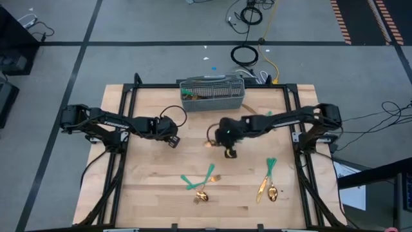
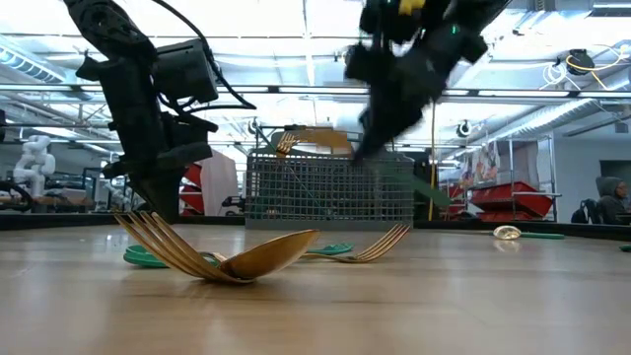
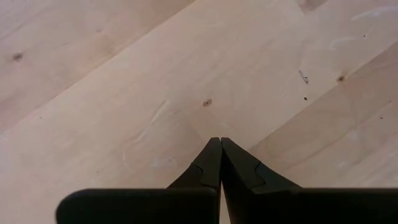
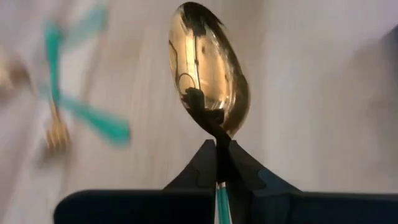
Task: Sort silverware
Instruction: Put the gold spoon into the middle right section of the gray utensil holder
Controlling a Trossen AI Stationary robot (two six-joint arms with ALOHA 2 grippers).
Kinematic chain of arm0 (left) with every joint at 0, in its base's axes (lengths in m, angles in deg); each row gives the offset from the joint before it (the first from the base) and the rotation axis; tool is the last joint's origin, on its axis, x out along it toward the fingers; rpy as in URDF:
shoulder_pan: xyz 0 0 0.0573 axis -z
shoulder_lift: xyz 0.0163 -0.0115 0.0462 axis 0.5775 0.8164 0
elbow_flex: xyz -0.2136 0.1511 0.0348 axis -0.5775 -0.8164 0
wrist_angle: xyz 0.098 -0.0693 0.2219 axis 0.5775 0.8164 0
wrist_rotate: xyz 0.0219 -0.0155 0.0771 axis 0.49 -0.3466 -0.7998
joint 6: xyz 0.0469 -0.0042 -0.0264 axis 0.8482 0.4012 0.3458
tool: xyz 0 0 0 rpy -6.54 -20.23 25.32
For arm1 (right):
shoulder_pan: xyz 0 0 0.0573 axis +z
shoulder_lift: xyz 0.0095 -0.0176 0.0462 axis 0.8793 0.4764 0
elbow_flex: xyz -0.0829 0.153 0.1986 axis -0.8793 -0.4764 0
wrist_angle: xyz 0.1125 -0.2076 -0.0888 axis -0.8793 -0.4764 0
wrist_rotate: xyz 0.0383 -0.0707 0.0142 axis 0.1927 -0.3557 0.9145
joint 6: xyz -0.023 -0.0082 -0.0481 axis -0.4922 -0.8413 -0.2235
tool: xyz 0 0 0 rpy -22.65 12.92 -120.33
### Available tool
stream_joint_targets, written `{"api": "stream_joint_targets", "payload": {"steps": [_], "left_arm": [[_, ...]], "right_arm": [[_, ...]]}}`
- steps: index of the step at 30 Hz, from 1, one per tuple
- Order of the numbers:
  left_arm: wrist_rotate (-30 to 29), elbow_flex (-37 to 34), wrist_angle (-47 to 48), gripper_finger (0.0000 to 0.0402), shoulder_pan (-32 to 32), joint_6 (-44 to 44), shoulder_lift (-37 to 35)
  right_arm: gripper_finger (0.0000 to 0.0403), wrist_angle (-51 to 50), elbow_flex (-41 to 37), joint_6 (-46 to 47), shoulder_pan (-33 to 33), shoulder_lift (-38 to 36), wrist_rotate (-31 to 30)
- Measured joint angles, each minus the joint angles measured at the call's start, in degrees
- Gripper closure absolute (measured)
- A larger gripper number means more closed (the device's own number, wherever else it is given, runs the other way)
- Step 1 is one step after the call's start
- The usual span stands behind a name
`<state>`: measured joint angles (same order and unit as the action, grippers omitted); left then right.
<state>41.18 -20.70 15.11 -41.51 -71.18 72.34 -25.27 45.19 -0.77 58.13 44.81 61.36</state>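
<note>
While right tool [image 4: 219, 149] grips spoon [image 4: 208, 68] | left tool [image 3: 219, 144] clenched | wood table [image 1: 154, 180]

**Four cameras around one wooden table**

The high view looks straight down on the whole table [image 1: 154, 193] and both arms. The low view sits at tabletop level, facing across to the grey basket [image 2: 330, 192], also visible from above [image 1: 211, 95]. Each wrist view looks close past its own fingers at the boards.
</note>
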Motion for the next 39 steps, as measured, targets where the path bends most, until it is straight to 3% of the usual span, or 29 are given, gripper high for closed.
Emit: {"api": "stream_joint_targets", "payload": {"steps": [7,12,18,25,31,39], "left_arm": [[-0.40,0.00,-0.08,0.0393,0.04,0.04,0.02],[-0.42,0.00,-0.08,0.0393,0.04,0.05,0.02],[-2.70,0.00,-0.16,0.0393,0.04,0.08,0.02],[-4.52,0.00,-0.20,0.0393,0.04,0.09,0.02],[-4.63,0.00,-0.19,0.0393,0.04,0.09,0.02],[-4.66,0.00,-0.07,0.0393,0.04,0.51,0.02]], "right_arm": [[0.0403,28.64,-2.49,-0.55,-8.44,-12.76,-13.91],[0.0403,49.47,-8.33,4.87,-18.86,-14.07,-11.52],[0.0403,68.06,-14.50,9.54,-23.20,-7.32,-8.86],[0.0403,77.31,-14.79,10.01,-26.11,2.64,-8.85],[0.0396,72.51,-14.77,12.99,-28.13,5.13,-6.27],[0.0298,68.79,-14.77,13.58,-27.99,4.78,-4.79]]}}
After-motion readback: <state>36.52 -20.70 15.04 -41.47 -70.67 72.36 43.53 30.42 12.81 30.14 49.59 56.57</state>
